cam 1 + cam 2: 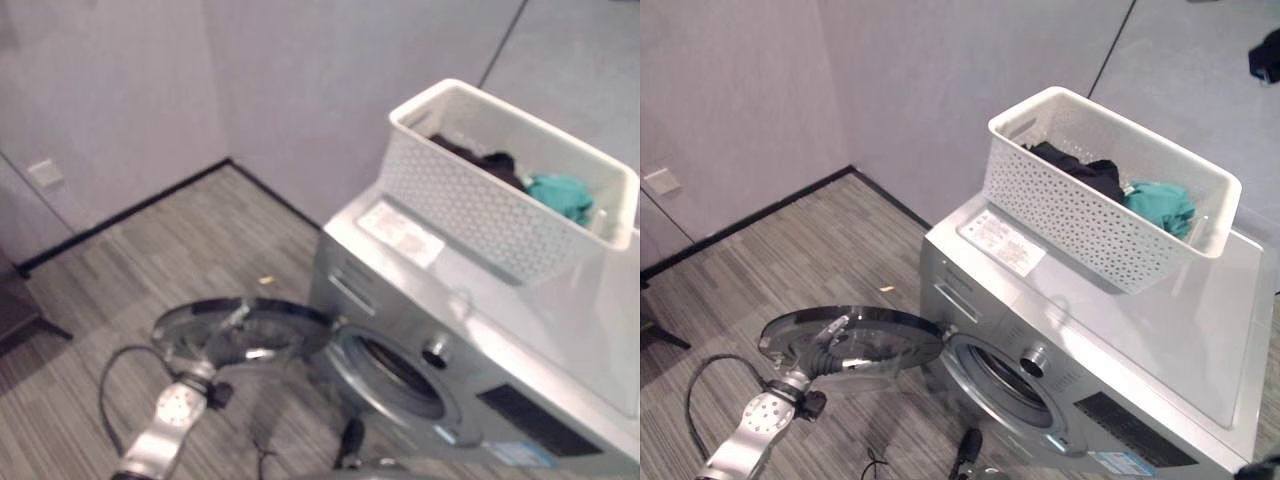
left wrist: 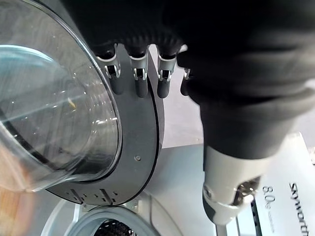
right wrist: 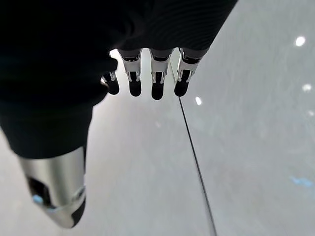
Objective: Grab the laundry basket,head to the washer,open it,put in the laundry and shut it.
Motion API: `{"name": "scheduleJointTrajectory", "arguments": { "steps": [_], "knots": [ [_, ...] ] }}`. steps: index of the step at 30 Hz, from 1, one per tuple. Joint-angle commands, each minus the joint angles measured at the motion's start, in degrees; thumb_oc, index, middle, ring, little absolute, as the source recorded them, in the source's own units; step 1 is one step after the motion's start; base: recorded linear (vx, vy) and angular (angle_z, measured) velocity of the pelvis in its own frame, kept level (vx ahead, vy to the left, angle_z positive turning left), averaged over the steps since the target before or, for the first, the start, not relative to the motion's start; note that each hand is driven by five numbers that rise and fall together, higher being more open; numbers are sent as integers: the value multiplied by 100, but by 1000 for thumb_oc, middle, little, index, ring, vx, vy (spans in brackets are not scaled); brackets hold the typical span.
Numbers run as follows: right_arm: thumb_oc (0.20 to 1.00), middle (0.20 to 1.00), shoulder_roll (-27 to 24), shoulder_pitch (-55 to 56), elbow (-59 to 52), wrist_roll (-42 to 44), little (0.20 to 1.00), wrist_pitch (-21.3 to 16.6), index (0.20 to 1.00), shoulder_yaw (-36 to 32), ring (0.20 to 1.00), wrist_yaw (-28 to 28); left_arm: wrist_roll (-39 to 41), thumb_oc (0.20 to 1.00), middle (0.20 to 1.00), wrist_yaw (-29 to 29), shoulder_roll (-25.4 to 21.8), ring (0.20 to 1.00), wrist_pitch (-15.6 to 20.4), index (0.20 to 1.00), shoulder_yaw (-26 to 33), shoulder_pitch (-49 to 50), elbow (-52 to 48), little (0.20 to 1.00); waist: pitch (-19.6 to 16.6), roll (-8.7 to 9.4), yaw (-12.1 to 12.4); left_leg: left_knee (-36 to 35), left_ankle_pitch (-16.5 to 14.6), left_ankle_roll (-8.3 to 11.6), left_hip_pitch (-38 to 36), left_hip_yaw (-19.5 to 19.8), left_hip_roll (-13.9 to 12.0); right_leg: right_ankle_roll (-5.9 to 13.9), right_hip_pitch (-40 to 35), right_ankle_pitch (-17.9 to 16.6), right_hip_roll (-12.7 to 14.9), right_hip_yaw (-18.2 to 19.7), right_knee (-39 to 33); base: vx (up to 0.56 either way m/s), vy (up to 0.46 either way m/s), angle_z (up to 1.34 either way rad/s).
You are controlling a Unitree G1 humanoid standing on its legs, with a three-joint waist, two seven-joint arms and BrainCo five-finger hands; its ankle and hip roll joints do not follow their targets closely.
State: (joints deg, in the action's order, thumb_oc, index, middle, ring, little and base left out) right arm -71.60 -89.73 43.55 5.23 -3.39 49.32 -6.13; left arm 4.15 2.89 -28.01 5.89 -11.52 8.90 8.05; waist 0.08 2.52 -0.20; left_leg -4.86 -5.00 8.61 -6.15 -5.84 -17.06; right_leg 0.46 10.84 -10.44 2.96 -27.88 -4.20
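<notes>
The silver washer [image 1: 1120, 330] stands at the right with its round glass door [image 1: 880, 335] swung wide open towards the left, and the drum opening [image 1: 1005, 375] is exposed. My left hand [image 1: 820, 358] rests on the inner side of that door; the left wrist view has its fingers [image 2: 140, 78] straight along the door's dark rim, holding nothing. On the washer's top sits the white laundry basket [image 1: 1070, 215], with a black garment [image 1: 1080, 165] and a teal garment [image 1: 1160, 200] inside. My right hand [image 1: 1267, 55] is raised at the upper right, its fingers [image 3: 157, 83] straight and empty.
Grey walls meet in a corner behind the washer, with a black skirting along the striped grey floor [image 1: 790, 250]. A wall socket [image 1: 660, 180] sits low at the left. A small scrap [image 1: 885, 289] lies on the floor near the door. Dark furniture [image 1: 20, 310] stands at the left edge.
</notes>
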Motion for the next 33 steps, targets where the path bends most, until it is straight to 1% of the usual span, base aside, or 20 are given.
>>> {"name": "scheduleJointTrajectory", "arguments": {
  "steps": [1,3,4,7,9,11,12,13,15,16,17,18,19,20,23,25,27,29,33],
  "knots": [
    [1000,1000,177,-1305,669,371,1000,69,1000,638,1000,439,204,1000,1000,151,-363,1000,292,1000,-33,-53,-412,1000,52,205,29,153,953,-24,-264,-69,-235,684,-82,679,471,510,552,0,0,0],
    [1000,1000,331,-1598,997,390,1000,86,1000,1108,1000,793,224,1000,1000,220,-407,1000,272,1000,5,-35,-424,1000,46,209,13,149,1054,-13,-208,-51,-261,670,-29,705,434,510,575,4,-15,0],
    [1000,1000,384,-1762,1174,413,1000,143,1000,1363,1000,1030,278,1000,1000,291,-449,1000,273,1000,29,-15,-467,1000,45,240,-12,139,1095,-14,-155,-36,-279,655,19,719,415,517,590,3,-29,5],
    [1000,1000,432,-1860,1423,339,1000,153,1000,1623,1000,1202,315,1000,1000,369,-449,1000,254,1000,-6,-2,-474,1000,44,252,-21,120,1113,-15,-106,-31,-287,645,50,729,404,517,587,4,-14,4],
    [1000,1000,427,-1803,1622,176,1000,140,1000,1775,1000,1360,303,1000,1000,427,-479,1000,245,1000,-23,22,-498,1000,49,277,-15,115,1178,-2,-71,-19,-301,647,54,712,382,512,560,5,-23,4],
    [1000,1000,372,-1675,1533,196,1000,138,1000,1730,1000,1429,304,1000,1000,476,-470,1000,224,1000,-24,42,-508,1000,59,289,-6,114,1206,1,-42,-13,-310,651,80,701,359,514,543,1,-10,2],
    [956,956,356,-1619,1481,250,956,128,956,1682,956,1435,308,1000,1000,490,-462,1000,218,1000,-31,42,-504,1000,69,285,2,118,1212,2,-31,-11,-308,651,87,699,351,517,534,0,0,0],
    [1000,1000,317,-1461,1380,282,1000,129,1000,1611,1000,1484,308,1000,1000,502,-464,1000,216,1000,-41,41,-497,1000,77,293,15,128,1218,2,-15,-8,-306,650,101,695,344,527,525,0,0,0],
    [1000,1000,194,-1262,1060,260,1000,161,1000,1633,1000,1664,284,1000,1000,524,-460,1000,194,1000,-28,71,-482,1000,86,303,21,134,1232,2,-3,-15,-308,647,122,692,333,550,520,0,0,0],
    [1000,1000,4,-1175,687,271,1000,176,1000,1732,1000,1815,268,1000,1000,561,-441,1000,173,1000,1,116,-464,1000,96,314,6,143,1236,2,-5,-32,-312,648,128,692,325,565,518,0,0,0],
    [1000,1000,-6,-1167,674,271,1000,183,1000,1726,1000,1817,267,1000,1000,562,-443,1000,173,1000,-3,115,-464,1000,95,315,11,142,1235,3,-5,-33,-312,648,128,692,324,565,518,0,0,0],
    [1000,1000,-265,-1052,366,256,1000,174,1000,1849,1000,1976,241,1000,1000,611,-424,1000,161,1000,17,167,-472,1000,103,319,-7,142,1252,11,-2,-48,-321,656,125,688,331,564,511,0,0,0],
    [1000,1000,-277,-1045,353,256,1000,181,1000,1844,1000,1978,241,1000,1000,612,-426,1000,160,1000,13,165,-474,1000,102,320,-3,141,1252,11,-2,-47,-322,656,125,688,331,563,510,0,0,0],
    [1000,1000,-515,-901,-14,192,1000,185,1000,1957,1000,2111,196,1000,1000,636,-402,1000,152,1000,19,198,-470,1000,115,327,-22,124,1246,17,-8,-60,-331,669,132,685,333,566,512,0,0,0],
    [1000,1000,-707,-710,-338,224,1000,185,1000,1936,1000,2207,156,1000,1000,651,-385,1000,145,1000,-1,213,-440,1000,119,325,-29,121,1242,24,-28,-83,-341,673,137,680,334,579,519,0,0,0],
    [1000,1000,-1007,-202,-1063,471,1000,195,1000,1743,1000,2440,110,1000,1000,686,-309,1000,132,1000,8,224,-387,1000,132,295,-57,122,1239,29,-71,-112,-353,677,127,683,328,586,532,0,0,0],
    [1000,1000,-1093,-4,-1209,508,1000,223,1000,1656,1000,2491,102,1000,1000,691,-288,1000,129,1000,13,233,-390,1000,137,289,-57,127,1242,29,-79,-115,-355,677,123,682,330,585,536,2,1,-4],
    [1000,1000,-1152,478,-1410,423,1000,254,1000,1449,1000,2647,106,1000,1000,719,-271,1000,127,1000,-17,267,-369,1000,152,295,-43,134,1253,39,-109,-132,-367,687,108,679,332,590,536,-1,9,-11],
    [1000,1000,-1036,787,-1290,266,1000,258,1000,1235,1000,2670,107,1000,1000,708,-257,1000,104,1000,-43,273,-379,1000,171,256,-2,144,1282,52,-110,-145,-377,696,122,667,331,610,528,-7,8,-4]
  ]
}}
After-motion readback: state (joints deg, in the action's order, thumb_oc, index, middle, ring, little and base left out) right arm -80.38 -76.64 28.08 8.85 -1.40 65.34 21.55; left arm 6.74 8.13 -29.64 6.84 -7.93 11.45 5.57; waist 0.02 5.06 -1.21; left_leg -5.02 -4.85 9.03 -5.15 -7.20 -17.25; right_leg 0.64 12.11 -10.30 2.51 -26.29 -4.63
